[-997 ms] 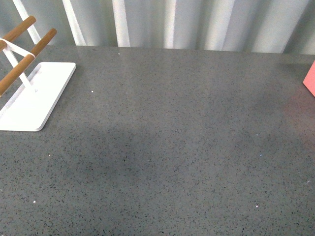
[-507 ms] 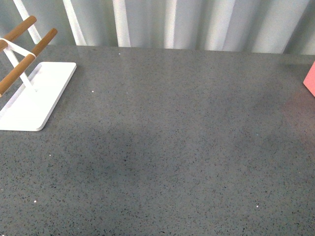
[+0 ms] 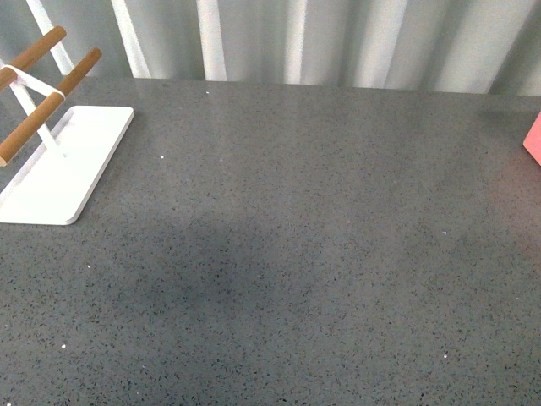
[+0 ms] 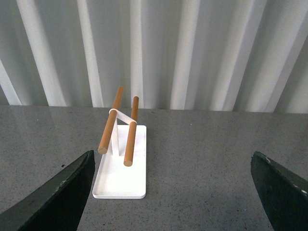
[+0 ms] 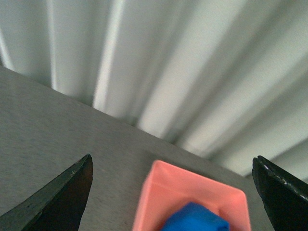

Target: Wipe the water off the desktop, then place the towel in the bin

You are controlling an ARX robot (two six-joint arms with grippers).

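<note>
Table [image 3: 321, 220]: broad dark grey speckled top, filling the front view. No water shows on it; a soft shadow lies across the near middle. Against the frames of a second and half a second ago, the whole view sits shifted very slightly, rack and pink corner alike; nothing on the surface itself has moved. Judged: wiping step done.

Rack [image 3: 59, 165]: white flat base with two wooden bars, at the far left of the table, bare of any cloth. Unchanged apart from the shared shift.

Bin [image 5: 192, 202]: salmon-pink open box near the corrugated wall; only its corner [image 3: 533, 139] shows at the right edge of the front view.

Towel [image 5: 197, 219]: bright blue, lying inside the bin, seen from the right wrist. Judged: task effectively complete, only withdrawal left.

Right tool [image 5: 173, 187]: jaws spread wide, released, holding nothing, raised above the bin and towel.

Left tool [image 4: 171, 192]: jaws spread wide, empty, facing the rack from the near side.
</note>
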